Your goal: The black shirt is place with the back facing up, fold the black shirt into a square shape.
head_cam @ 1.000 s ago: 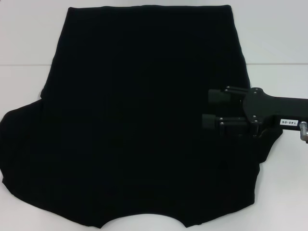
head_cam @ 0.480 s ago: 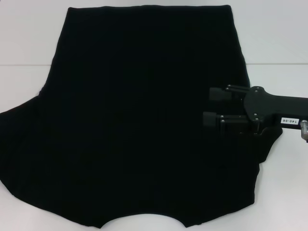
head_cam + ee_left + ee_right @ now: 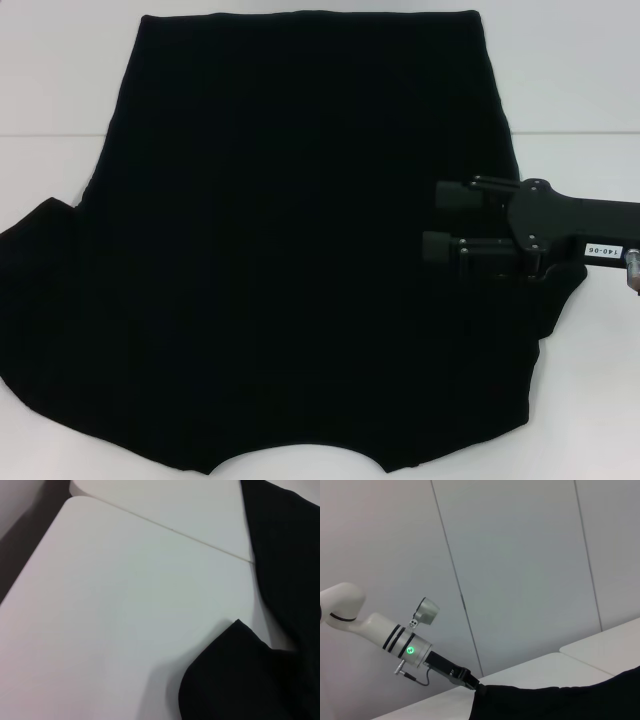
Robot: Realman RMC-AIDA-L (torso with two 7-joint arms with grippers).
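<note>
While spread flat over the white tabletop (image 3: 580, 70), black shirt (image 3: 300, 250) covering most of it, neckline at near edge. Right gripper (image 3: 440, 222) above shirt's right side, fingers apart, grasping nothing. Left gripper's state: shut.

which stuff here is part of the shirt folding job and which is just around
Part of the job:
- black shirt, spread flat
- right gripper, fingers apart, over the shirt's right side
- left gripper, at the shirt's left sleeve edge

Just around:
- white table, under the shirt
- grey wall panels, behind the table
</note>
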